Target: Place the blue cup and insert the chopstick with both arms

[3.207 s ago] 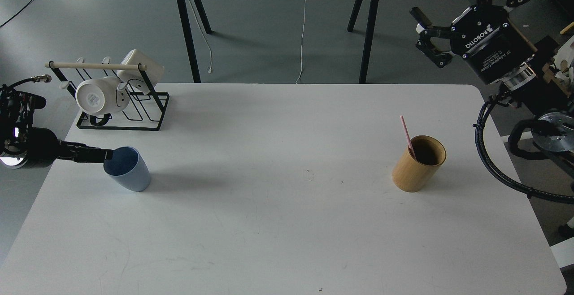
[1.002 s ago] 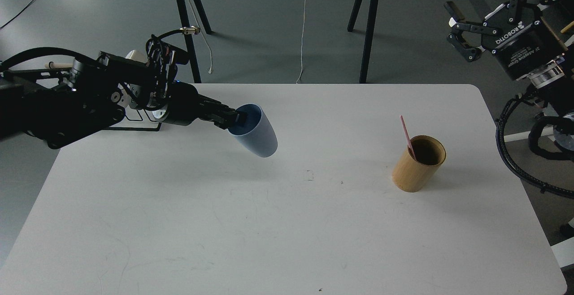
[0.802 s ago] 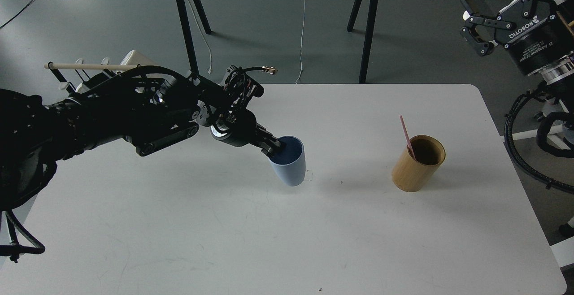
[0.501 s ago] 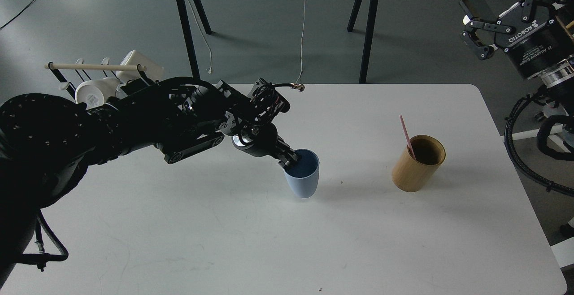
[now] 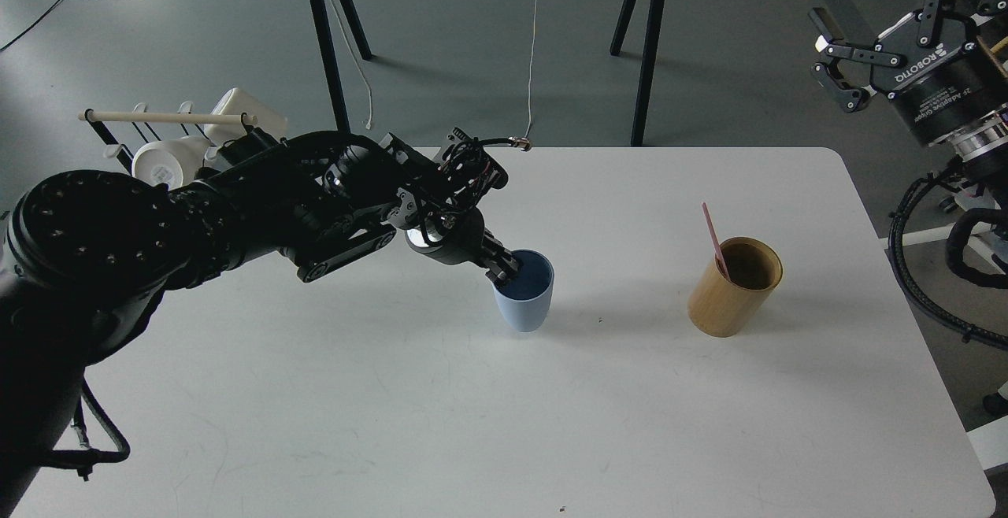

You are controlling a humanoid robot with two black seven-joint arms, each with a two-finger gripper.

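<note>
The pale blue cup [image 5: 526,305] stands upright near the middle of the white table [image 5: 504,423]. My left gripper [image 5: 504,266] is shut on the cup's far-left rim, one finger inside and one outside. A pale pink chopstick [image 5: 713,236] leans in the tan bamboo cylinder [image 5: 734,288] to the cup's right. My right gripper [image 5: 828,57] is open and empty, high above and beyond the table's far right corner.
A black wire rack [image 5: 197,148] with white mugs and a wooden bar stands at the table's far left, partly hidden by my left arm. A second table's black legs [image 5: 646,46] stand behind. Cables hang by the right edge.
My left arm carried the blue cup from the table's left side to the middle and set it upright. My right gripper drifted to the right, still open.
</note>
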